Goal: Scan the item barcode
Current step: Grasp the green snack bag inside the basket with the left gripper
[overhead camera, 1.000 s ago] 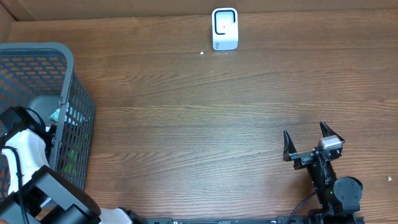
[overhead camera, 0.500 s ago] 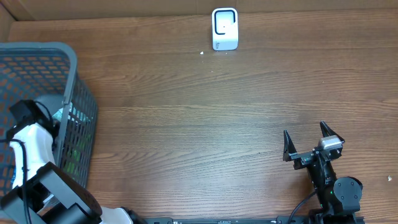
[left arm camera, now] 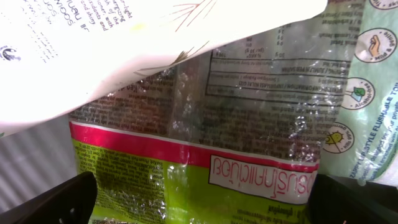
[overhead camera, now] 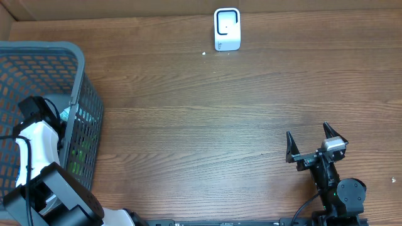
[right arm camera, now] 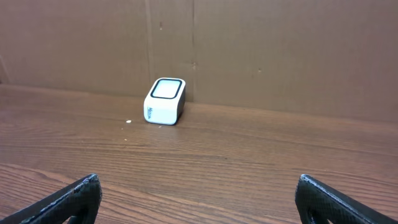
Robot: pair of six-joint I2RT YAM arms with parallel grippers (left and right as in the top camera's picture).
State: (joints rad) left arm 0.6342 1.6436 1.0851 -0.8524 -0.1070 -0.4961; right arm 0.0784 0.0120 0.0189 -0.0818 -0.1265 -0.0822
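My left arm [overhead camera: 36, 135] reaches down into the grey mesh basket [overhead camera: 76, 75] at the table's left edge. In the left wrist view my left gripper [left arm camera: 202, 200] is open, its black fingertips [left arm camera: 74, 194] on either side of a crinkly green and clear bag [left arm camera: 186, 165] with a pink stripe; I cannot tell whether they touch it. A white printed package [left arm camera: 93, 50] lies over the bag's upper part. The white scanner [overhead camera: 227, 29] stands at the table's far edge, also visible ahead of the right wrist as scanner [right arm camera: 165, 101]. My right gripper [overhead camera: 308, 133] rests open and empty at the front right.
A pale green packet [left arm camera: 368, 93] with round symbols lies to the right of the bag in the basket. A cardboard wall [right arm camera: 261, 50] runs behind the scanner. Bare wooden tabletop [overhead camera: 207, 138] stretches between the basket and the right arm.
My left arm has shifted to the right inside the basket, and the basket's near wall has moved right with it. The right arm has not moved.
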